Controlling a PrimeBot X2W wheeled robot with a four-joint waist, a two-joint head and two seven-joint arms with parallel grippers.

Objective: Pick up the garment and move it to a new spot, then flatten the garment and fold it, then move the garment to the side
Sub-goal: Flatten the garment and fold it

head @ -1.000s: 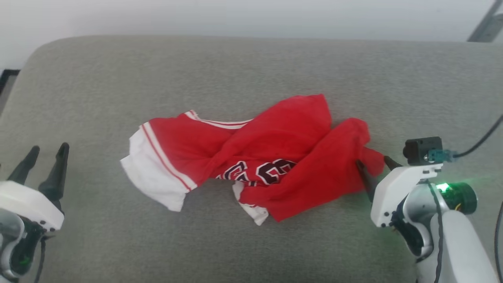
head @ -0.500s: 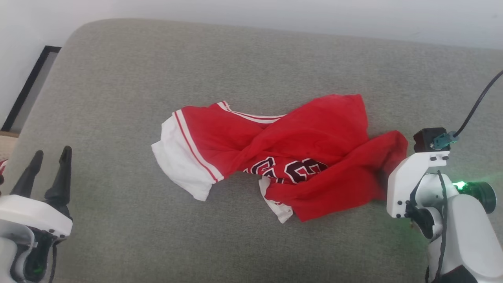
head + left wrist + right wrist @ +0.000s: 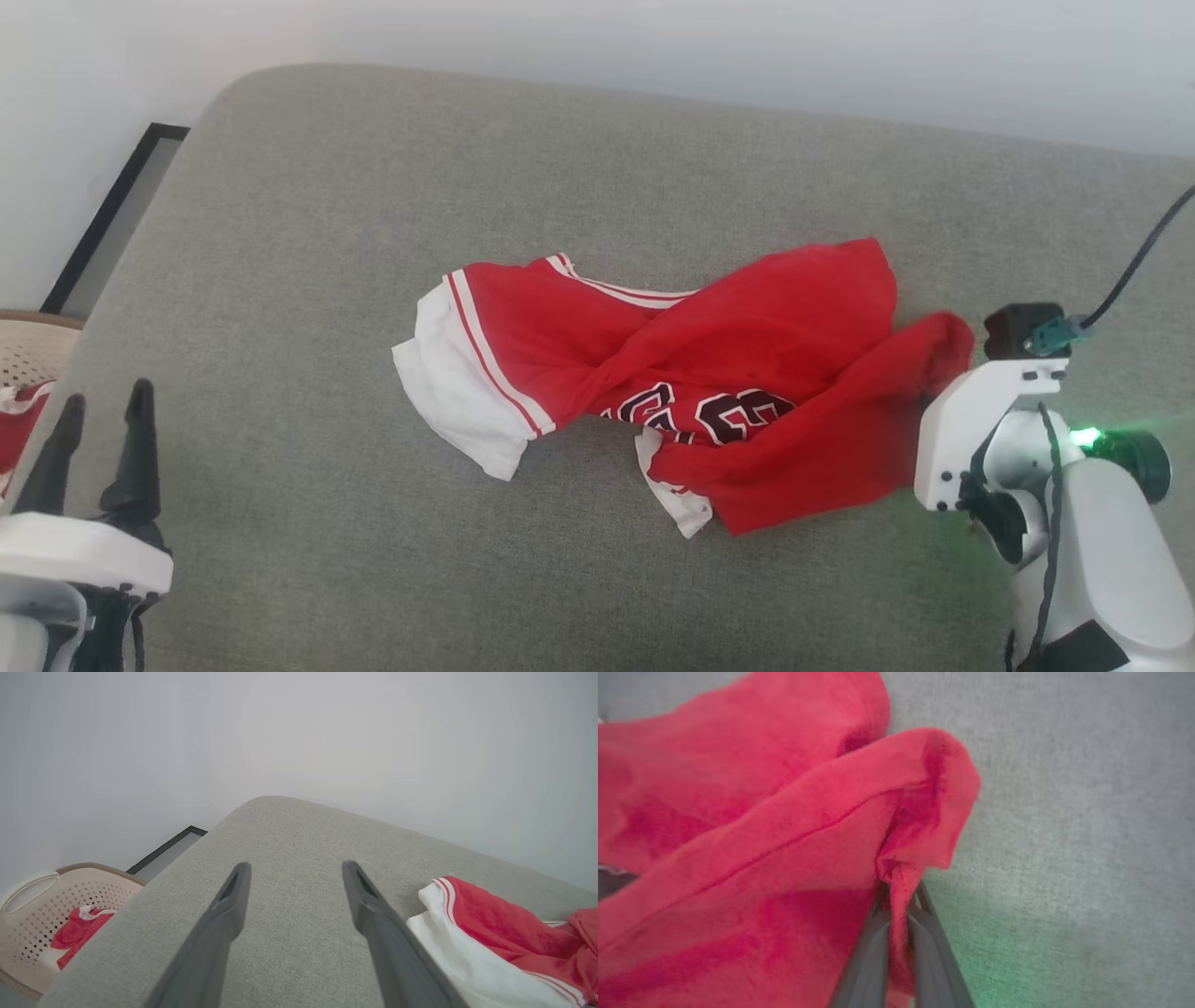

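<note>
The garment (image 3: pixel 691 373) lies crumpled on the middle of the grey cushion (image 3: pixel 373 187), and I read its long axis as running along the cushion's length. The white sleeve (image 3: pixel 457 392) points toward the cushion's left end, and a bunched red corner (image 3: pixel 938 350) points toward its right end. The dark block letters (image 3: pixel 709 415) show on the side facing the cushion's near edge. That right-hand corner is what my coming move turns on. In the right wrist view the right gripper (image 3: pixel 896 891) has its two fingers drawn narrow on a pinched fold of red fabric, with cloth squeezed between them, so I take it as holding the shirt there. It comes in from the cushion's right end, so nearly the whole garment stretches away from it toward the left. My judgement is that a lift from this one end will trail the cloth along its own length rather than raise it clean, and the sleeve end would drag last. The left gripper (image 3: pixel 107 394) hangs over the cushion's left near corner with its fingers spread wide and nothing between them. It is well apart from the white sleeve, though it is the arm closer to that end. Beyond the cushion's left end stands a pale perforated basket (image 3: pixel 42 905) with some red cloth in it.
</note>
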